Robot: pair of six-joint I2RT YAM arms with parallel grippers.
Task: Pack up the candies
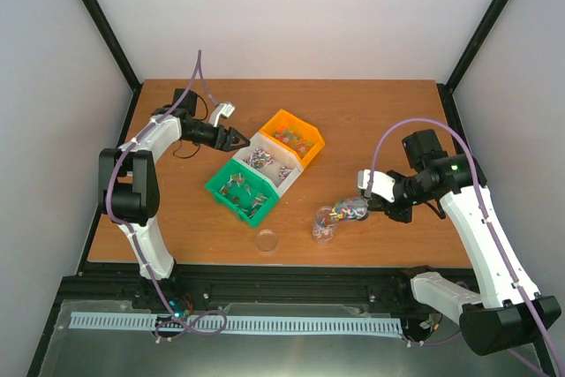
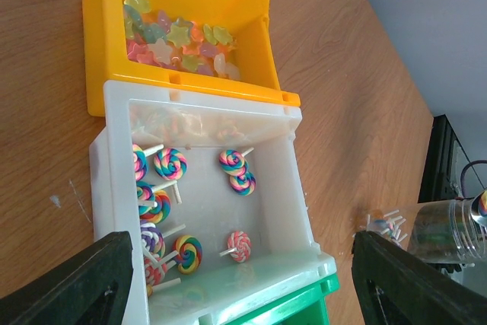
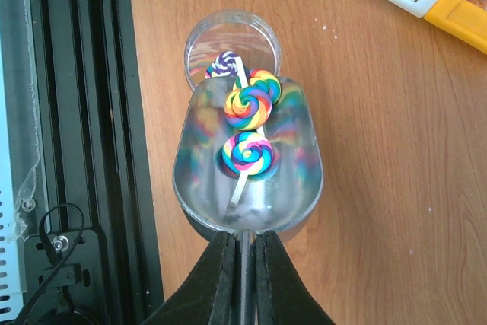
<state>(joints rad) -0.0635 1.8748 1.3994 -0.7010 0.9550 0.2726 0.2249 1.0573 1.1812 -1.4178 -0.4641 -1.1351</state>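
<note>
Three rainbow-swirl lollipop candies (image 3: 247,123) lie in a shiny metal scoop (image 3: 297,188), its lip at the mouth of a small clear plastic jar (image 3: 199,39) near the table's (image 1: 371,112) near edge. They look light, hard and quick to slide, and their sticks could snag the rim, so tip slowly. The right end effector (image 3: 243,264) is clenched on the scoop's handle. The left end effector (image 2: 243,283) hangs released over the white plastic bin (image 2: 297,180) mid-table. Bare wood lies open towards the right edge.

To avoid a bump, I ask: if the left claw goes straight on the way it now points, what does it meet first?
Probably the white bin with the lollipops, lying directly ahead between the fingers of the open left claw; its distance is unclear.
</note>
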